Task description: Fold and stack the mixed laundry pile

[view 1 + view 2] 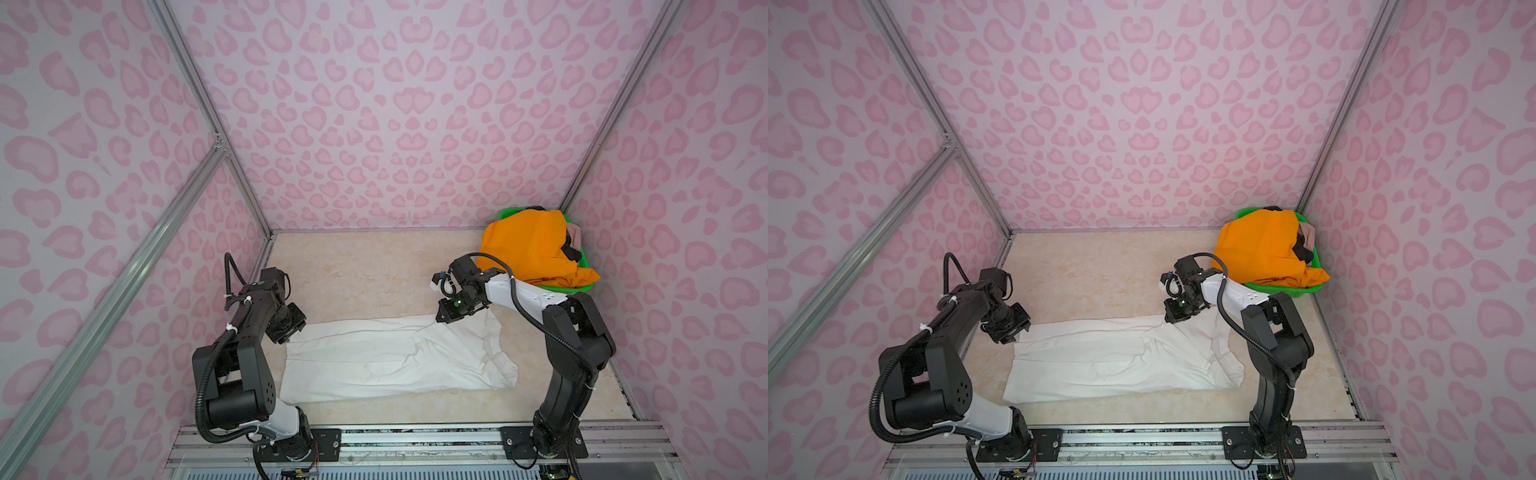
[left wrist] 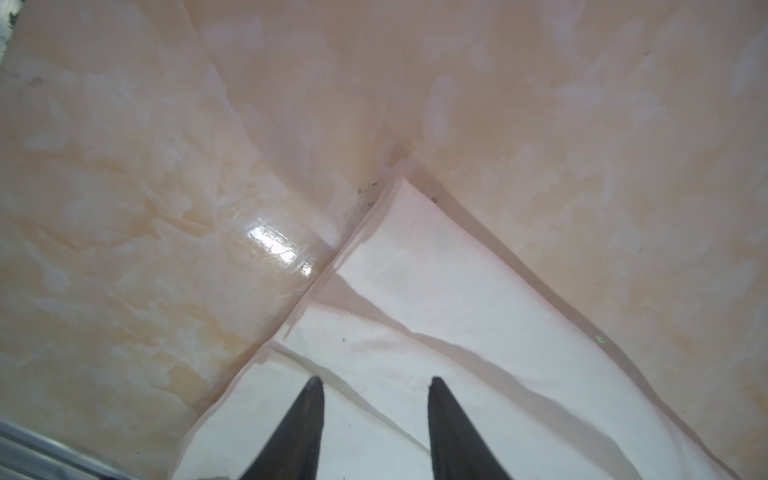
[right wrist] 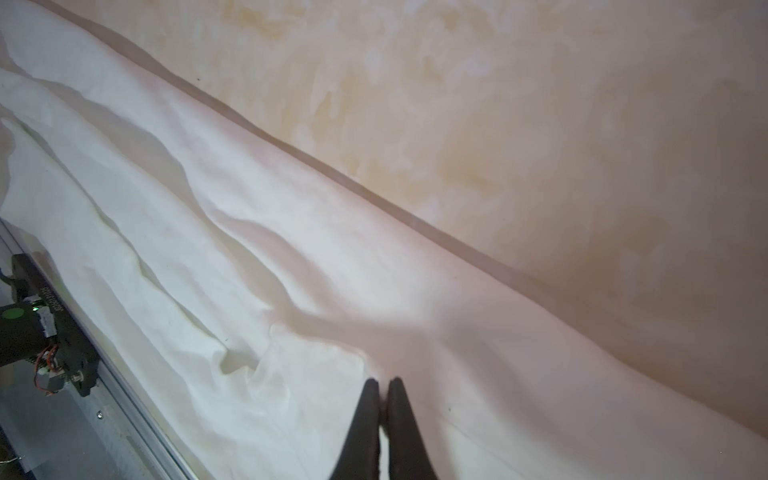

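Note:
A white T-shirt [image 1: 395, 357] [image 1: 1121, 361] lies folded lengthwise across the near half of the table. My left gripper [image 1: 286, 337] [image 2: 375, 380] hovers open over the shirt's far left corner [image 2: 415, 232], with nothing between its fingers. My right gripper [image 1: 442, 318] [image 3: 384, 380] is shut on the T-shirt's far edge [image 3: 291, 232] toward the right end, and the cloth rises in a ridge to its tips. Bright orange shorts [image 1: 532, 245] [image 1: 1266, 245] heap over the basket at the back right, with a black piece [image 1: 571, 249] and a beige-pink piece [image 1: 575, 235] beside them.
The green mesh basket [image 1: 582, 287] [image 1: 1291, 293] stands in the far right corner against the pink patterned walls. Bare marbled tabletop [image 1: 365, 270] stretches behind the shirt. A metal rail [image 1: 415, 436] with both arm bases runs along the front edge.

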